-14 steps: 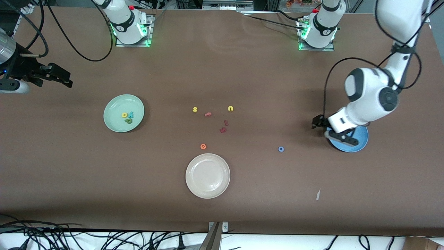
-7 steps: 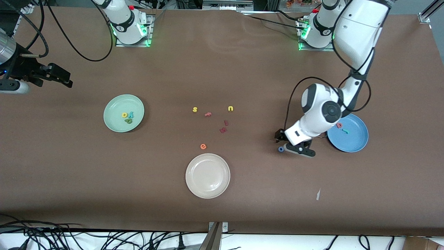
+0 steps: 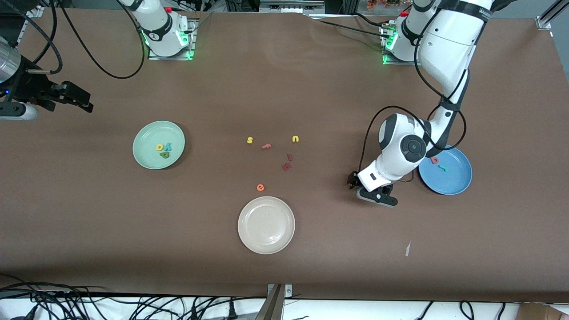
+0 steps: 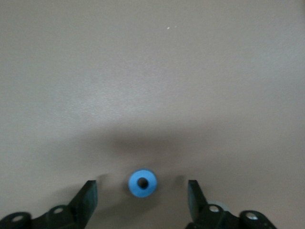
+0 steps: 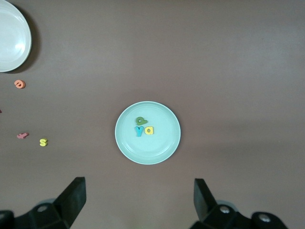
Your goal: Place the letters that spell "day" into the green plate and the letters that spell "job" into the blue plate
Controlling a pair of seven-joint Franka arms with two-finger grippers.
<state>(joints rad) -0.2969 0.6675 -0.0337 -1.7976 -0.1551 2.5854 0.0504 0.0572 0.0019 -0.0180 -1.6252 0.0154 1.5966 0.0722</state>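
Observation:
The blue ring "o" (image 4: pixel 142 183) lies flat on the brown table, beside the blue plate (image 3: pixel 450 184) toward the table's middle. My left gripper (image 4: pixel 143 189) is low over the "o", open, one finger on each side and neither touching it. In the front view the left gripper (image 3: pixel 362 189) hides the "o". A salmon "b" (image 3: pixel 435 160) and a teal "j" (image 3: pixel 442 168) lie in the blue plate. The green plate (image 3: pixel 149 138) holds the yellow "a" (image 5: pixel 149 130), teal "y" (image 5: pixel 138 131) and dark green "d" (image 5: pixel 141 120). My right gripper (image 3: pixel 76 100) waits open, high at the right arm's end of the table.
A beige-white plate (image 3: pixel 266 225) sits near the front camera. Loose letters lie mid-table: yellow "s" (image 3: pixel 250 140), salmon "f" (image 3: pixel 266 146), yellow "u" (image 3: pixel 295 139), two dark red pieces (image 3: pixel 286 166), orange "e" (image 3: pixel 260 187). A paper scrap (image 3: pixel 407 249) lies nearer the camera.
The left arm swung from over the blue plate to the blue "o" and came down around it, uncovering the plate. The right arm has not moved.

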